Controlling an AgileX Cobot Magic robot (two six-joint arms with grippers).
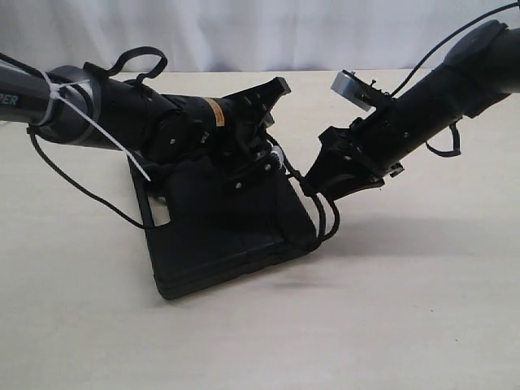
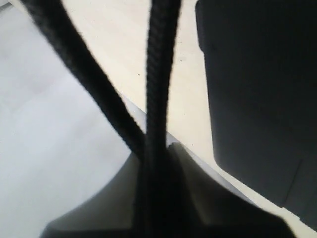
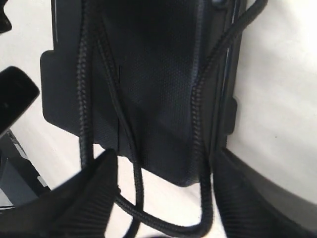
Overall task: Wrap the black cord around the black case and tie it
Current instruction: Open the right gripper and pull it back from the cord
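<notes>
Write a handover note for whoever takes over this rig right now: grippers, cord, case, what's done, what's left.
Left gripper: shut on the cord, above the case.
Right gripper: open, with a loop of cord hanging loose between its fingers at the case's corner.
Case: on the table, with several cord strands across it.
Done: wrapping begun.
To do: pull tight and tie; no knot visible.

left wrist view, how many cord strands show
2 strands of cord: one runs straight out from the left jaws, the other slants off beside it. They meet at the jaws; more may be hidden there.
</notes>
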